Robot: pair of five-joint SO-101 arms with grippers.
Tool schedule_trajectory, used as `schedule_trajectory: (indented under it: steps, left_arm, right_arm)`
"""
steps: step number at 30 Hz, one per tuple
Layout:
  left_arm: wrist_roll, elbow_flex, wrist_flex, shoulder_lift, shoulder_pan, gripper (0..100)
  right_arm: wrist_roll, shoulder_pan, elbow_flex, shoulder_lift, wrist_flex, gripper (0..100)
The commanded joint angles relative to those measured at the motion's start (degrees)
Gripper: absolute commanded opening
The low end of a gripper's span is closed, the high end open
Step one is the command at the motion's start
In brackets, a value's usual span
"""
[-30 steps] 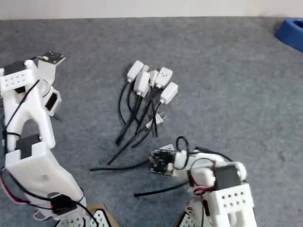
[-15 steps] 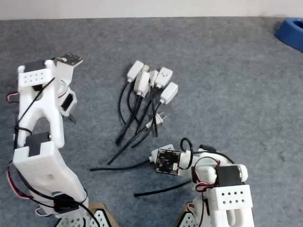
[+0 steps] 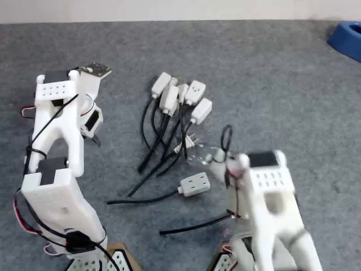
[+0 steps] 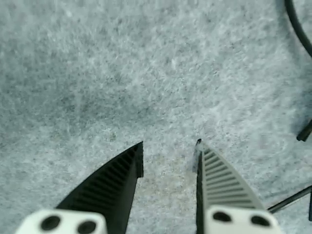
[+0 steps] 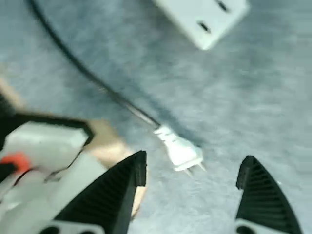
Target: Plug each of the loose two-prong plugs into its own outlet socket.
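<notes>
We hold nothing.
Left gripper [image 4: 169, 144] fingers apart over grey felt table [image 4: 97, 73]; right gripper [image 5: 195, 156] fingers spread wide above small white two-prong plug [image 5: 181, 152].

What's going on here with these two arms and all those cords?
Two robot arms are working at a tangle of cords. The right gripper is open over a loose plug lying on the carpet, not gripping it, with a lone socket close by. The left gripper is open over bare carpet, off to the side of the bunch of sockets. Neither gripper holds anything.
</notes>
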Motion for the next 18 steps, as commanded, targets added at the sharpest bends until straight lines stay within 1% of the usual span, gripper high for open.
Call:
schedule_trajectory:
  steps: [1, 3, 5, 9, 13, 15, 18]
  left_arm:
    - [0.6, -0.4, -0.2, -3.0, 1.3, 18]
    - [0.6, -0.4, -0.2, -3.0, 1.1, 18]
    - [0.6, -0.4, -0.2, -3.0, 0.9, 18]
    - [0.5, -0.4, -0.2, -3.0, 0.9, 18]
    - [0.4, -0.4, -0.2, -3.0, 0.9, 18]
    - [0.4, -0.3, -0.2, -3.0, 0.9, 18]
    - [0.4, -0.3, -0.1, -3.0, 0.9, 18]
  right_arm:
    - [2.5, -3.7, -3.8, 8.8, 1.7, 29.6]
    - [5.5, -5.1, -2.3, 8.9, 1.4, 29.6]
    - [6.9, -5.8, -1.4, 9.0, 0.7, 29.6]
    - [7.3, -5.6, 3.9, 9.5, -5.5, 29.6]
    - [7.3, -5.7, 11.4, 9.4, -14.5, 29.6]
    - [7.3, -5.8, 14.5, 9.0, -16.9, 29.6]
    - [7.2, -5.6, 16.1, 9.0, -17.8, 29.6]
